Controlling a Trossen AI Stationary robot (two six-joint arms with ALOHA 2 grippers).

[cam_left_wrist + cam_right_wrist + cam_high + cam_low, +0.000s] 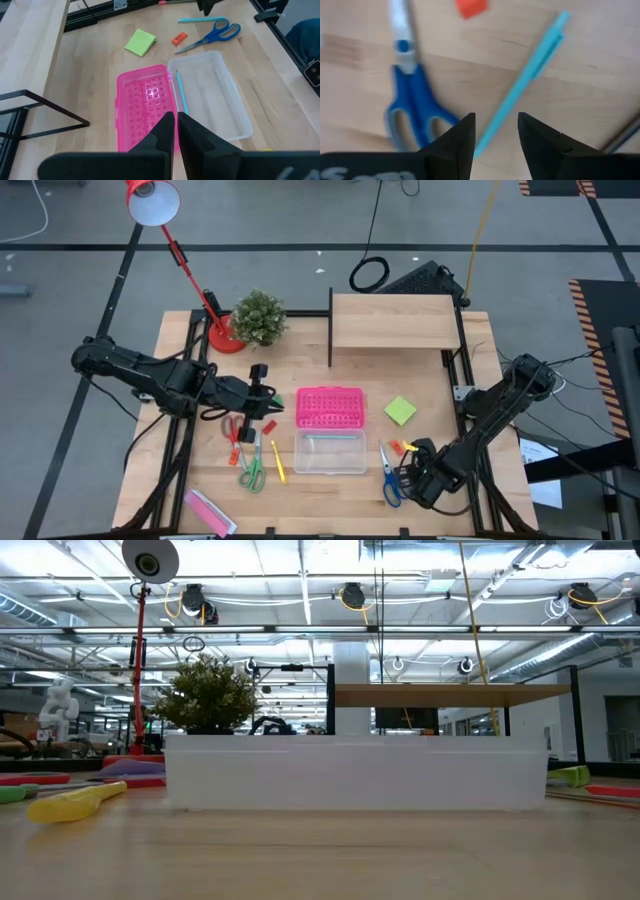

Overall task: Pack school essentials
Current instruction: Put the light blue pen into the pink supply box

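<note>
Wooden bench: loose stationery is spread on it around a clear box.
Far left: a flat pink packet lies near the front edge, apart from the rest.
Left arm: it is stretched in from the left, with the left gripper held above the bench beside the pink lid; in the left wrist view its fingers are seen pressed together with nothing between them.
Left group: red scissors, green scissors and a yellow pencil lie just left of the box.
Centre: the clear box stands open with the pink perforated lid laid flat behind it; one thin light-blue pen is seen in the box along the lid side, otherwise the box looks unfilled.
Right of centre: a lime-green note pad lies apart from the box.
Right group: blue scissors, a light-blue pen and a small orange eraser lie close together.
Right arm: it is bent down low over this group; the right gripper is spread, holding nothing, with the pen running into the gap.
Step in hand: judged to be the pick of the blue pen, early in the packing.
Next move: a short descent and a closing across the pen shaft are called for, with the scissors kept clear.
</note>
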